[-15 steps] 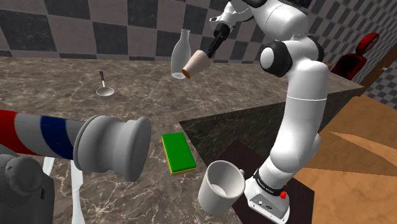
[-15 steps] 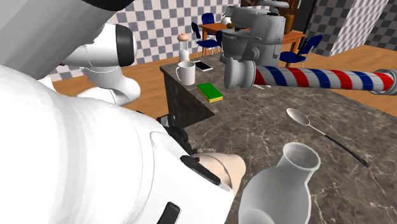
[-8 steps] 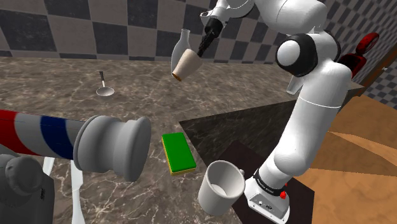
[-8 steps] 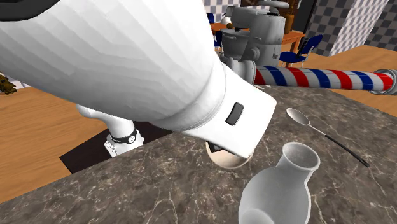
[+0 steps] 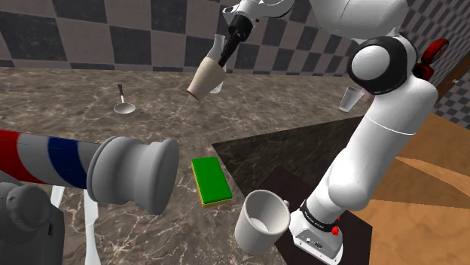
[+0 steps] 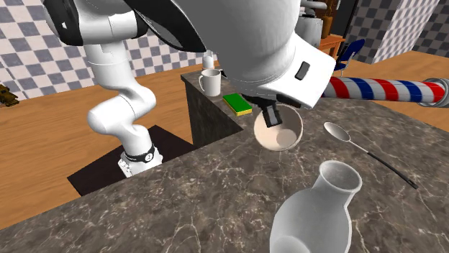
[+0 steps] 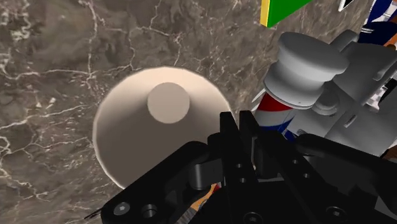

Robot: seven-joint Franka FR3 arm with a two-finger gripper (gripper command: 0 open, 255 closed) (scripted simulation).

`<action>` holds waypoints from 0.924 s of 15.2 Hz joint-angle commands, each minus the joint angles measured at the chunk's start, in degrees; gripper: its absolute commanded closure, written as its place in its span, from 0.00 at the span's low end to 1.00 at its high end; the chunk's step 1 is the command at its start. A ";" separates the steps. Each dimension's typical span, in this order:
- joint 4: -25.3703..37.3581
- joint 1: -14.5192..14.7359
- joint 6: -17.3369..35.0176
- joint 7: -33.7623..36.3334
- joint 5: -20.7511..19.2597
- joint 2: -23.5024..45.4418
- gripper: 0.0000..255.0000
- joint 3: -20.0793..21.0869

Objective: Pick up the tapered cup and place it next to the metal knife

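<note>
The gripper [image 5: 225, 57] is closed on the rim of the tan tapered cup [image 5: 202, 80]. It holds the cup tilted in the air above the marble counter [image 5: 151, 113]. The shoulder view presents the cup's outer wall. The second exterior view presents its open mouth, with a spoon [image 6: 344, 136] at that view's right and a pale bottle [image 6: 316, 208] nearer the camera. The wrist view presents the cup's inner base and a green sponge [image 7: 280, 11] beyond.
</note>
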 commanded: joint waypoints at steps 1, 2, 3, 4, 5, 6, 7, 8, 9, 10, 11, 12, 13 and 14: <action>-1.51 1.73 2.15 2.46 0.20 -1.45 1.00 1.41; -2.03 2.52 3.12 3.63 0.33 -1.99 1.00 2.11; -2.47 3.28 4.08 4.79 0.47 -2.46 1.00 2.84; -2.35 2.44 3.01 3.43 0.20 -2.31 1.00 2.07; -2.35 2.44 3.01 3.43 0.20 -2.31 0.00 2.08; 0.27 3.86 3.04 7.17 -3.84 -0.64 0.00 3.29; 3.01 5.29 2.66 10.81 -7.88 1.32 0.00 4.40; 5.87 6.76 1.86 14.31 -11.88 3.55 0.00 5.37; 8.86 8.29 0.66 17.65 -15.80 6.03 0.00 6.15; 11.96 9.83 -0.90 20.79 -19.63 8.75 0.00 6.77; 12.09 9.99 -0.97 20.90 -19.77 8.88 0.00 6.68; 10.57 10.27 0.00 20.82 -19.91 8.30 0.00 6.71; 9.11 10.50 0.96 20.76 -20.04 7.76 0.00 6.78; 7.69 10.72 1.90 20.70 -20.16 7.24 0.00 6.86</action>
